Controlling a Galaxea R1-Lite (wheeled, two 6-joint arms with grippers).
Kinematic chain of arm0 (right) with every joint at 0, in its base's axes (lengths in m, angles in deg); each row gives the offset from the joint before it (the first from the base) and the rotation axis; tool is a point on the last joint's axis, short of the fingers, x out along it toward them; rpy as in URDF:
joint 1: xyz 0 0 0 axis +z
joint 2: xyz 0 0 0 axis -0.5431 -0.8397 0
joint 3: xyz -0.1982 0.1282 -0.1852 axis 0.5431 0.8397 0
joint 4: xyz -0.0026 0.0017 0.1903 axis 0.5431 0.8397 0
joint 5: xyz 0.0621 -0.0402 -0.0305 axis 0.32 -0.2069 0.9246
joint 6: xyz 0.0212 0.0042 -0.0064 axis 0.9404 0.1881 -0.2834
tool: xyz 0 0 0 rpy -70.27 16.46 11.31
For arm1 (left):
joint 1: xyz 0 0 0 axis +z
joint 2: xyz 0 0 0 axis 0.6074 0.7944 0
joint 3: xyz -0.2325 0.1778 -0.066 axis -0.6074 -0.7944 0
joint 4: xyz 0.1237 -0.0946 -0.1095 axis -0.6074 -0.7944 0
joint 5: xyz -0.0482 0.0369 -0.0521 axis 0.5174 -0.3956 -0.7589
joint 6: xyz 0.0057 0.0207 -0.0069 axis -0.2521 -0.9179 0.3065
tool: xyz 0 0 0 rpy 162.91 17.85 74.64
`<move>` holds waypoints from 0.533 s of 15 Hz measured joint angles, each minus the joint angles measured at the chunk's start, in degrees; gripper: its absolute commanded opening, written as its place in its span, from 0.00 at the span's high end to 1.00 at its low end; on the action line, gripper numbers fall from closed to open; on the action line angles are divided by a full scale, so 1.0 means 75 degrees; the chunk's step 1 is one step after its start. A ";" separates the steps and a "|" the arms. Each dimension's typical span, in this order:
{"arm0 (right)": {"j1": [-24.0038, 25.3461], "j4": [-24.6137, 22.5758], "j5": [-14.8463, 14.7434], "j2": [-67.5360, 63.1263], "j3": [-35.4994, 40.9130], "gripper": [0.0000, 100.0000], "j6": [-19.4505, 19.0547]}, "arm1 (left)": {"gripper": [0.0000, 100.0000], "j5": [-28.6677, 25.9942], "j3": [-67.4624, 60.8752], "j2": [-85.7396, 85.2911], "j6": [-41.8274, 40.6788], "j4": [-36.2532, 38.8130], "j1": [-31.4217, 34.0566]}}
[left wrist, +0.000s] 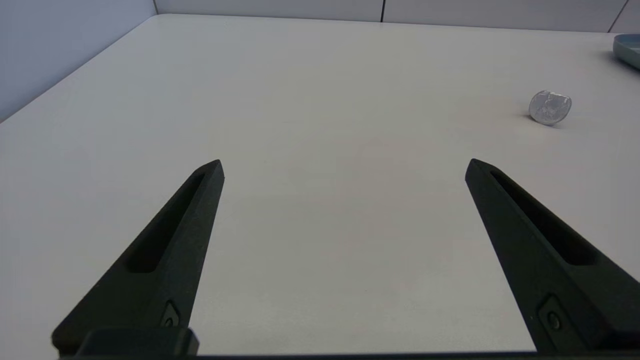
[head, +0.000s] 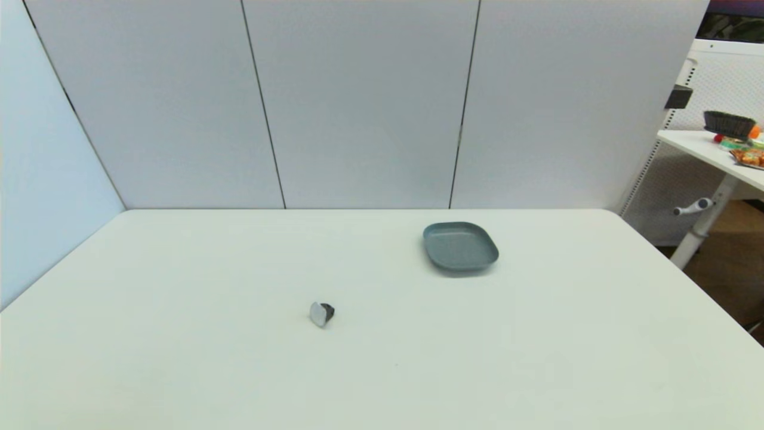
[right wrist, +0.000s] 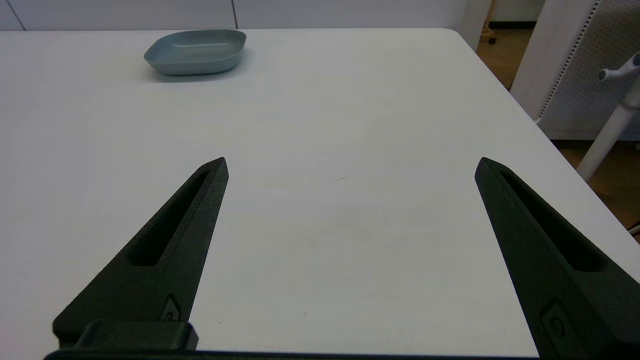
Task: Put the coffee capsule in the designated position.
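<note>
Holding my left gripper (left wrist: 344, 162) low over the white table (head: 179, 370), I keep its two black fingers (left wrist: 165, 250) spread wide apart with nothing between them, only bare tabletop. My right gripper (right wrist: 351, 161) sits the same way on the other side, fingers (right wrist: 545, 250) far apart and gripping nothing. Neither arm reaches into the head view.

Beyond my left fingertips, toward the upper right of the left wrist frame, the coffee capsule (left wrist: 550, 106) lies on its side on the table, its round silvery foil face turned toward that camera. In the head view the coffee capsule (head: 322, 313) is a little left of centre and below the middle of the frame, foil face to the left and dark body to the right, resting directly on the table and touching nothing else.

Farther out stands the grey dish (head: 460, 245), right of centre in the head view and well apart from the capsule, up and to its right. In the right wrist frame the grey dish (right wrist: 196, 51) appears at the upper left, its shallow hollow holding nothing. Only its edge (left wrist: 628, 49) shows at the upper right corner of the left wrist frame.

Grey wall panels (head: 358, 101) stand behind the table, and a second white table (head: 710, 149) with a dark bowl (head: 728, 123) on it shows at the right edge of the head view.
</note>
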 measured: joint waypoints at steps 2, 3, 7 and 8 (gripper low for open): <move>0.0000 0.0003 -0.0002 0.0000 0.0000 0.00 0.0000 | 0.00 0.0000 0.0000 0.0000 0.0007 0.0003 0.0000; 0.0000 0.0003 -0.0002 0.0000 0.0000 0.00 0.0000 | 0.00 0.0003 0.0000 0.0000 0.0007 0.0003 0.0000; 0.0000 0.0000 0.0000 0.0000 0.0000 0.00 0.0000 | 0.00 0.0000 0.0000 0.0000 0.0007 0.0003 0.0000; 0.0000 0.0000 0.0003 0.0000 0.0000 0.00 0.0000 | 0.00 0.0000 0.0000 0.0000 0.0003 0.0003 0.0000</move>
